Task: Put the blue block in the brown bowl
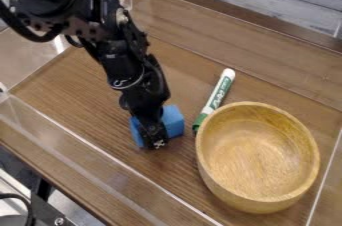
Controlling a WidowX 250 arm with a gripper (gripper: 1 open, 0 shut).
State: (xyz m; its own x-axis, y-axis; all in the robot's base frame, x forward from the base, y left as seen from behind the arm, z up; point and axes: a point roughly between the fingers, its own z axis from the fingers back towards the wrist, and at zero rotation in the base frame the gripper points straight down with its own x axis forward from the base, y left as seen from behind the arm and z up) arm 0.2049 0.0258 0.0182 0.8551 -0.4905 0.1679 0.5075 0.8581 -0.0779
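Note:
The blue block (170, 119) lies on the wooden table just left of the brown bowl (258, 156), which stands empty at the lower right. My gripper (155, 135) points straight down onto the block. Its dark fingers sit across the block's narrow side, and blue shows on both sides of them. The jaws look shut on the block, which still rests on the table. The fingers hide the middle of the block.
A green-and-white marker pen (214, 98) lies slanted between the block and the bowl's rim, close to both. Clear plastic walls (80, 145) edge the table at the front left and at the back.

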